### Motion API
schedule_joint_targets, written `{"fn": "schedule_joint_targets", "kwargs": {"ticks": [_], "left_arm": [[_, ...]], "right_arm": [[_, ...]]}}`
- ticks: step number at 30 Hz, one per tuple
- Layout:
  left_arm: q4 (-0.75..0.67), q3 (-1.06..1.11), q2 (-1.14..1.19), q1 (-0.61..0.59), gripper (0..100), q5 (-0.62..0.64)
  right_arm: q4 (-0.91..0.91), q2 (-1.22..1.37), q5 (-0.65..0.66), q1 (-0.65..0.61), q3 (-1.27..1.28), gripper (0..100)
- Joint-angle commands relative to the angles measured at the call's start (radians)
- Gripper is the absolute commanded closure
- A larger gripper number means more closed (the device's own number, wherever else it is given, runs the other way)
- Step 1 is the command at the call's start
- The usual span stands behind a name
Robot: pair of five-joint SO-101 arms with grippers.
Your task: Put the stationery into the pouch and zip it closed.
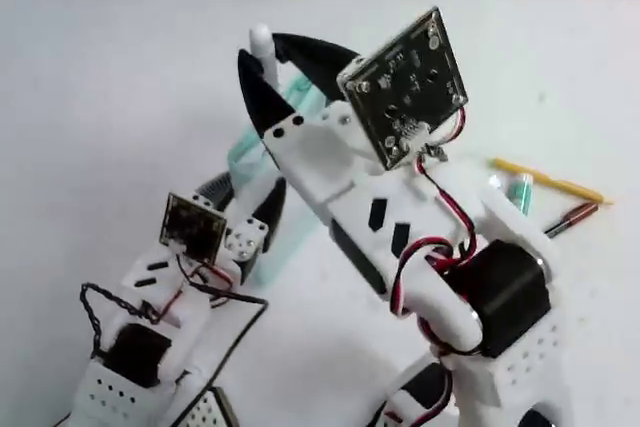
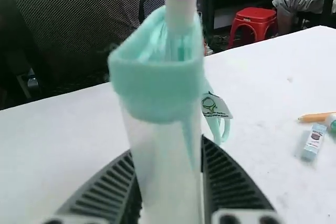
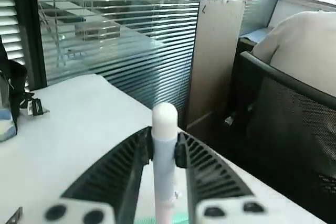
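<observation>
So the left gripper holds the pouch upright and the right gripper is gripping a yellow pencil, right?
Not quite. The right gripper grips a white-tipped pen, as the right wrist view shows; the yellow pencil lies on the table. The left gripper does hold the pouch upright.

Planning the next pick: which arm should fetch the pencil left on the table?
Right, probably. The right end effector holds only the white pen, tip inside the pouch, and the pencil lies beside that arm. The left end effector grips the pouch.
</observation>
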Motion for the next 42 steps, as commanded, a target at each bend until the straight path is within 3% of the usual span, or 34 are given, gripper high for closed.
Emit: {"fn": "schedule_joint_targets", "kwargs": {"ticks": [1,21,28,33,42], "left_arm": [[-0.005,0.003,0.007,0.012,86,-0.006],[-0.005,0.005,0.007,0.012,86,-0.012],[-0.005,0.005,0.007,0.012,86,-0.012],[-0.005,0.005,0.007,0.012,86,-0.012],[-0.005,0.006,0.005,0.018,89,-0.012]], "right_arm": [[0.002,0.018,-0.008,-0.005,0.006,98.1],[0.033,0.047,-0.064,-0.025,0.118,97.4],[0.082,0.036,-0.063,0.012,0.114,71.7],[0.114,0.031,-0.061,0.024,0.106,69.1],[0.202,-0.097,-0.061,0.354,0.16,69.1]]}}
